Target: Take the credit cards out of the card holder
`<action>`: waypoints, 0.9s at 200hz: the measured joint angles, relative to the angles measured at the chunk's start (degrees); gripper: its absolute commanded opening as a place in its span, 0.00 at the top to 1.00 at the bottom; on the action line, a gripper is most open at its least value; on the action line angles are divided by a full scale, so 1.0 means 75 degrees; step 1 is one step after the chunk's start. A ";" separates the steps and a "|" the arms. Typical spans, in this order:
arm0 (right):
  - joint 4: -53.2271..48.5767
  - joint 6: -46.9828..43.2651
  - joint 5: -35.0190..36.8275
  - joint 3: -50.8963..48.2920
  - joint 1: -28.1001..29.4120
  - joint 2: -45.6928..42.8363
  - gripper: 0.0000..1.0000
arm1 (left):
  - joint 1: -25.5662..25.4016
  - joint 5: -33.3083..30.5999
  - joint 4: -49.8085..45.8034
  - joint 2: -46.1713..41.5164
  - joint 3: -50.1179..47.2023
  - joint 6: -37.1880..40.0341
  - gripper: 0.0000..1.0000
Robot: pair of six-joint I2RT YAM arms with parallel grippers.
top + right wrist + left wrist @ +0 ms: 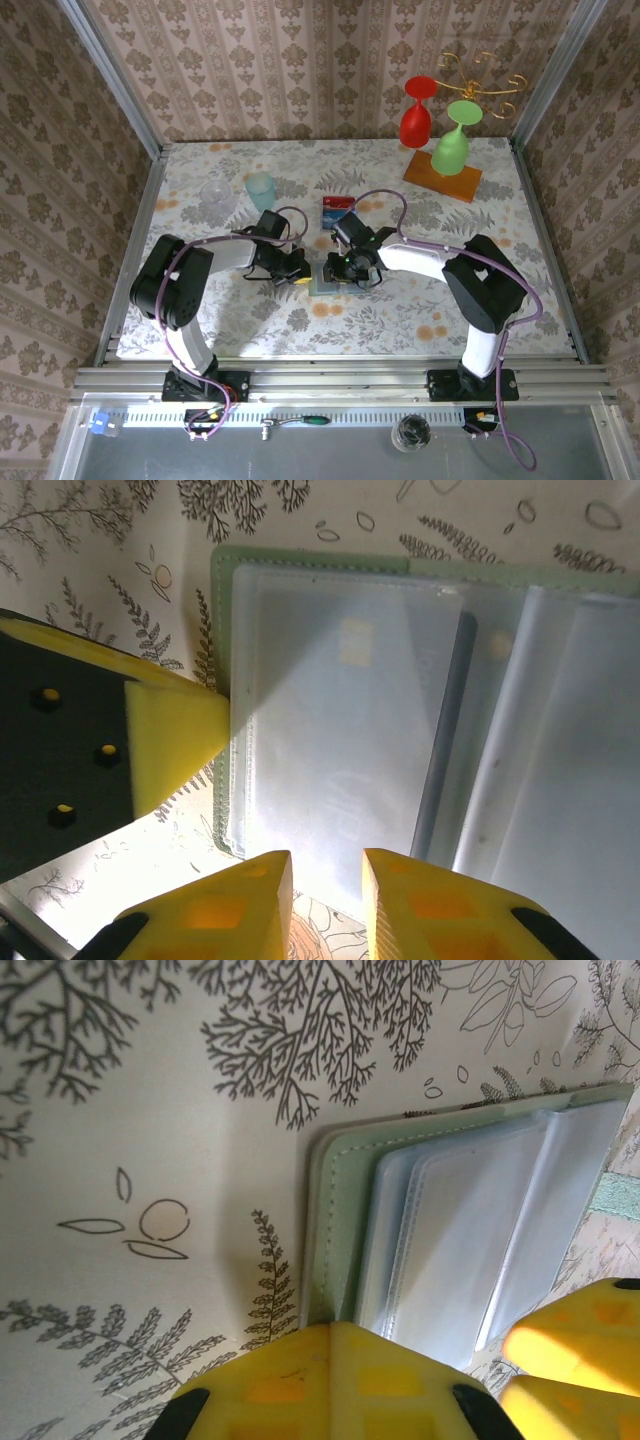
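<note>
My right gripper (327,865) sits closest to the lens. Its two yellow fingers stand a narrow gap apart over the near edge of the card holder (222,610), and I see nothing caught between them. The holder lies opened flat on the leaf-printed table (90,540), grey-green cover down, with its clear sleeves (330,740) fanned on top. Through the frosted plastic of the nearest sleeve I can make out a pale card (355,640) with its chip patch. A second chip shows in the next sleeve over. I cannot tell the colour of either card through the plastic.

From the left wrist, my left gripper (330,1332) has its fingers pressed together into a single wedge. The tip rests on the green edge of the holder, right beside the sleeves.

From above, the holder is mid-table between the two grippers. Two credit cards (337,207), one red and one blue, lie together on the cloth just beyond it, apart from the holder. Farther left stand a teal cup (261,190) and a clear glass dish (215,194); I cannot see into either. In the far right corner a red glass (415,112) and a green glass (452,145) hang upside down from a gold rack (480,75) on a wooden base (442,176). A tumbler (411,433) stands on the near ledge.
</note>
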 measured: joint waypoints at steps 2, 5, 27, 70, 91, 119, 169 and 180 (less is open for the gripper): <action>0.0003 0.0020 -0.0020 0.0000 0.0000 0.0015 0.72 | 0.0003 0.0003 0.0012 0.0000 -0.0006 0.0000 1.00; 0.0000 0.0020 -0.0035 0.0009 0.0003 0.0029 0.72 | 0.0006 0.0009 0.0023 0.0000 -0.0012 0.0000 1.00; 0.0015 0.0108 -0.0146 0.0122 0.0003 0.0187 0.70 | 0.0006 0.0015 0.0050 0.0000 -0.0023 0.0000 1.00; 0.0015 0.0131 -0.0239 0.0513 0.0003 0.0449 0.70 | 0.0050 0.0038 0.0052 0.0000 -0.0023 0.0000 1.00; 0.0003 0.0131 -0.0254 0.0705 0.0003 0.0574 0.70 | 0.0058 0.0047 0.0052 0.0000 -0.0023 0.0000 1.00; -0.0023 0.0134 -0.0254 0.0804 -0.0006 0.0662 0.70 | 0.0102 0.0114 0.0108 0.0000 -0.0067 0.0000 1.00; -0.0125 0.0137 -0.0245 0.0801 -0.0157 0.0734 0.70 | 0.0169 0.0152 0.0125 0.0000 -0.0087 0.0000 1.00; -0.0149 0.0137 -0.0227 0.0793 -0.0198 0.0734 0.70 | 0.0172 0.0157 0.0134 0.0000 -0.0093 0.0000 1.00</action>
